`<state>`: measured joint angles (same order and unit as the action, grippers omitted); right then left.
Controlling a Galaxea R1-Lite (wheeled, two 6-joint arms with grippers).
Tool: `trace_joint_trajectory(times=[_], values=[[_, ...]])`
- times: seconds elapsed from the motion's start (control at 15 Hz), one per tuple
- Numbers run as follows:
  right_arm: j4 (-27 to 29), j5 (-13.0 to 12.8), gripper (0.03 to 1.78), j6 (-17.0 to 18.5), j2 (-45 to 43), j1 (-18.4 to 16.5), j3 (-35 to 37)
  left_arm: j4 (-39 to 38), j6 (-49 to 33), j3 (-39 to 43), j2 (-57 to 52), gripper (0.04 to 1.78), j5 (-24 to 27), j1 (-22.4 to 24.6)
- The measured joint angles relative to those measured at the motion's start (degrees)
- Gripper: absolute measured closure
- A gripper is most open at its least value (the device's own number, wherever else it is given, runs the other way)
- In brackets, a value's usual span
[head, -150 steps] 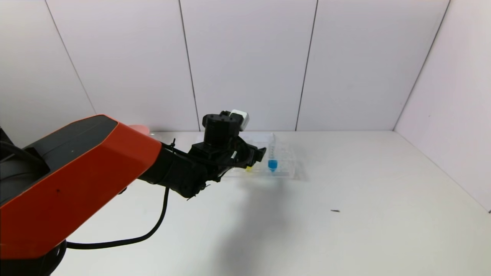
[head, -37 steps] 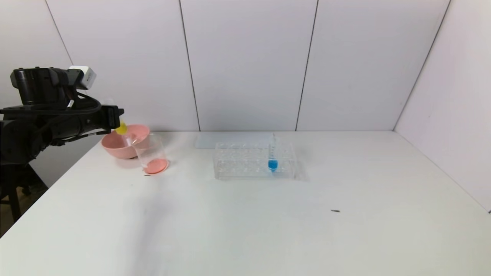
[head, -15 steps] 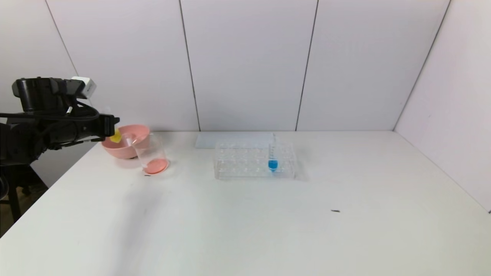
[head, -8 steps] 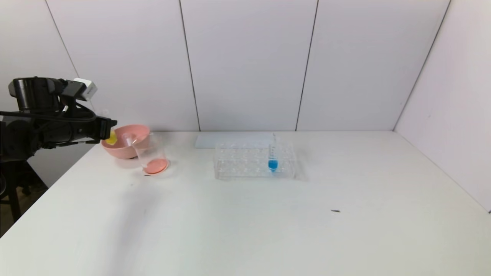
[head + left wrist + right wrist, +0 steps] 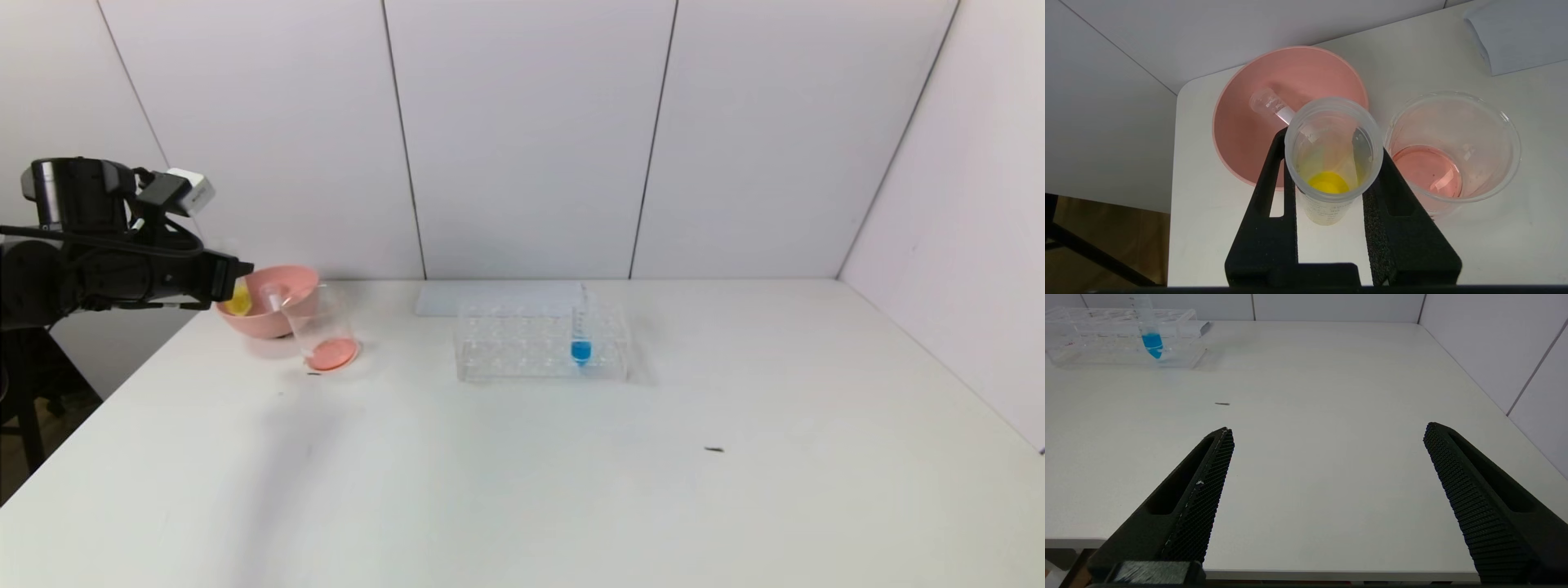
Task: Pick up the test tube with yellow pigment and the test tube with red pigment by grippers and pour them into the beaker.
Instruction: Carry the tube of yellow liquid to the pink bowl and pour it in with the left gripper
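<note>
Robot arm holding a yellow test tube beside a beaker on a white surface.

At the head view's left edge, the left end effector is clamped on the test tube with yellow pigment, a clear tube, mouth up, yellow at its tip. It hangs by the pink bowl, just beside the beaker holding pinkish liquid. Tipped off-centre, the yellow could miss the rim. The right end effector is spread open, idle.
</note>
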<state>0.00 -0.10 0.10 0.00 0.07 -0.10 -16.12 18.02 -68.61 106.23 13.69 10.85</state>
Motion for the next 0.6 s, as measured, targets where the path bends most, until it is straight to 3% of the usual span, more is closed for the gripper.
trace_joint_trajectory(times=[0.2, 0.6], values=[[0.0, 0.0, 0.11, 0.0, 0.0, 0.0, 0.0, 1.1, 0.7, -0.7, 0.0, 1.35, 0.4, 0.0], [0.0, 0.0, 0.11, 0.0, 0.0, 0.0, 0.0, 11.1, 5.3, -5.4, 0.2, 1.35, 2.3, 0.4]])
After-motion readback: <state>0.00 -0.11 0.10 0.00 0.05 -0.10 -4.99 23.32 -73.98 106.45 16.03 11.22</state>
